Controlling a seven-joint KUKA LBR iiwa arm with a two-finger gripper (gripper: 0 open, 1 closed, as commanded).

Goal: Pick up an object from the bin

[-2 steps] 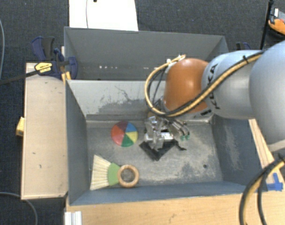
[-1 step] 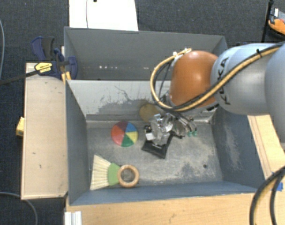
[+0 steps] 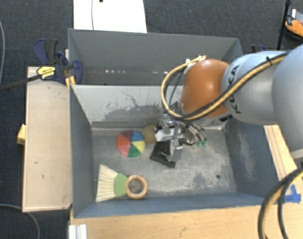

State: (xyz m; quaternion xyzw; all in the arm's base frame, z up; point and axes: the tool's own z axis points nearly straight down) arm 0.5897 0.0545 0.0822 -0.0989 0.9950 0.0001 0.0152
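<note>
At bin (image 3: 81, 148) centre, near floor | gripper (image 3: 164, 154) just right of multicolour ball (image 3: 130, 143), beside olive lump (image 3: 149, 132) | opening and hold: cannot tell

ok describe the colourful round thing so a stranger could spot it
In the grey metal bin, look at the left half of the floor, near the back wall. A round ball lies there, split into red, yellow, green and blue wedges; the tan lump beside it and the white fan in front have none.
</note>
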